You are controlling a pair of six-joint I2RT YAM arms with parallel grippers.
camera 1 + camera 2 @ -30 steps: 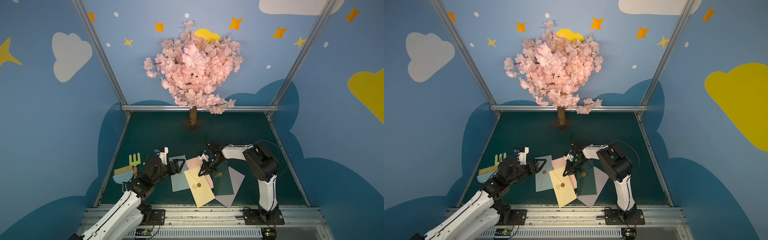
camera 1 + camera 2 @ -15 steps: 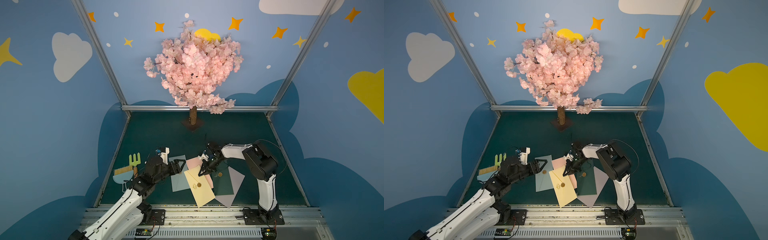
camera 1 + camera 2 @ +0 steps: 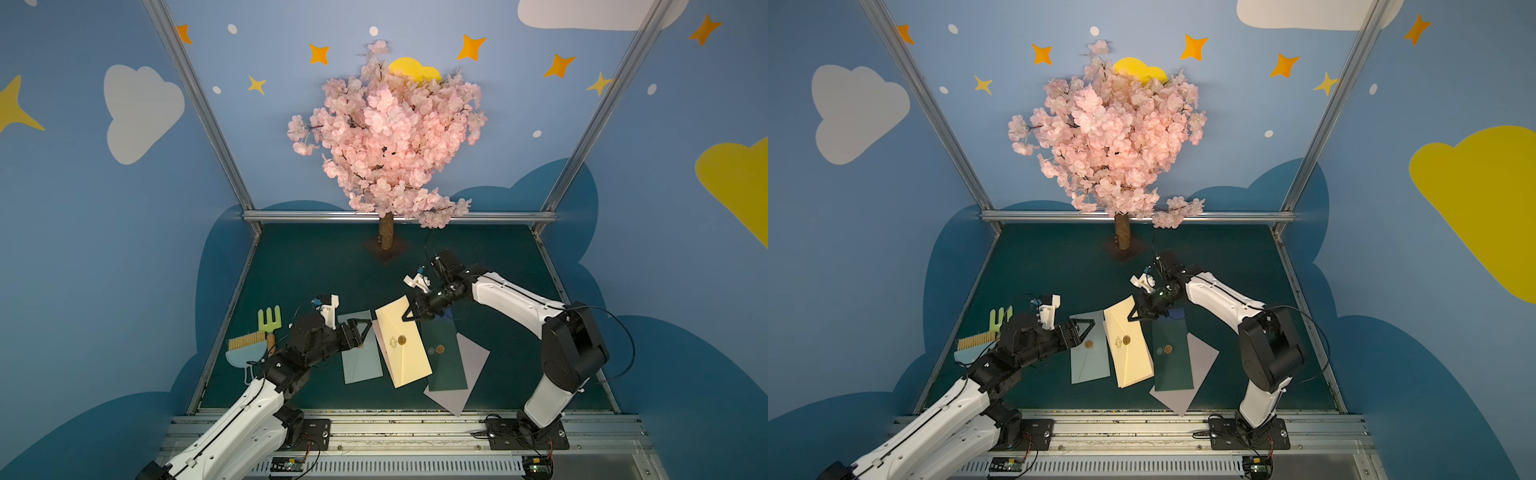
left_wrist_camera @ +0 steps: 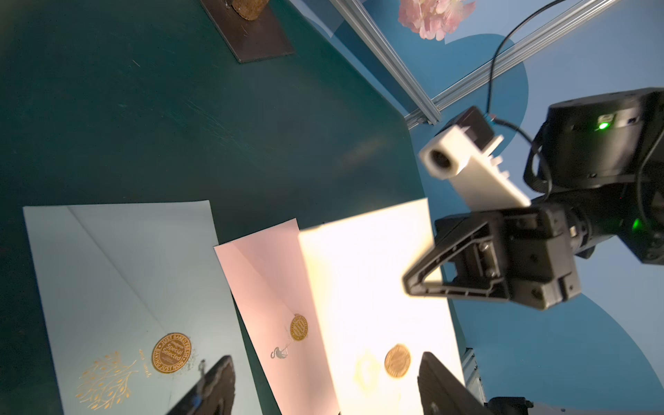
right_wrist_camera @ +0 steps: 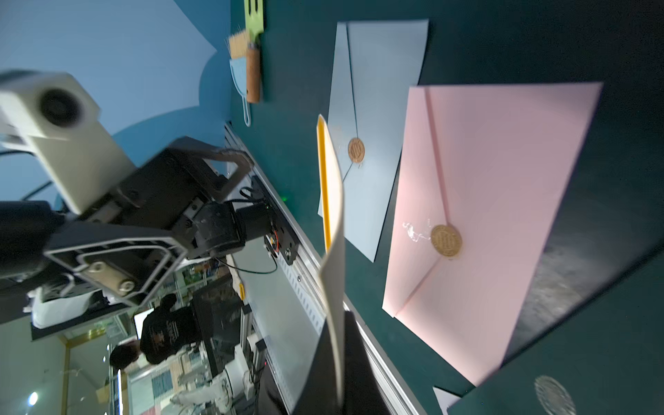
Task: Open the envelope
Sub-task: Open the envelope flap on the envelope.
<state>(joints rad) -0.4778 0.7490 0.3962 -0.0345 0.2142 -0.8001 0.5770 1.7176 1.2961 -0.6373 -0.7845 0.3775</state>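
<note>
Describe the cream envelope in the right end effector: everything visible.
The cream envelope is matte rectangular paper, its pointed flap still closed under a round gold sticker beside a gold emblem. The right end effector is shut on its far corner, holding that end raised so the paper bows. The near end hangs in the air above the pile, overlapping the pink envelope and dark green envelope. The open left end effector sits close beside it, no contact visible.

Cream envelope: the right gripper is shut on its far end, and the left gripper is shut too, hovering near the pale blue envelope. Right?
Not quite. The left gripper is open: the left wrist view shows its fingers well apart. The rest holds: the right gripper is shut on the cream envelope's far end, the left hovering near the pale blue envelope.
</note>
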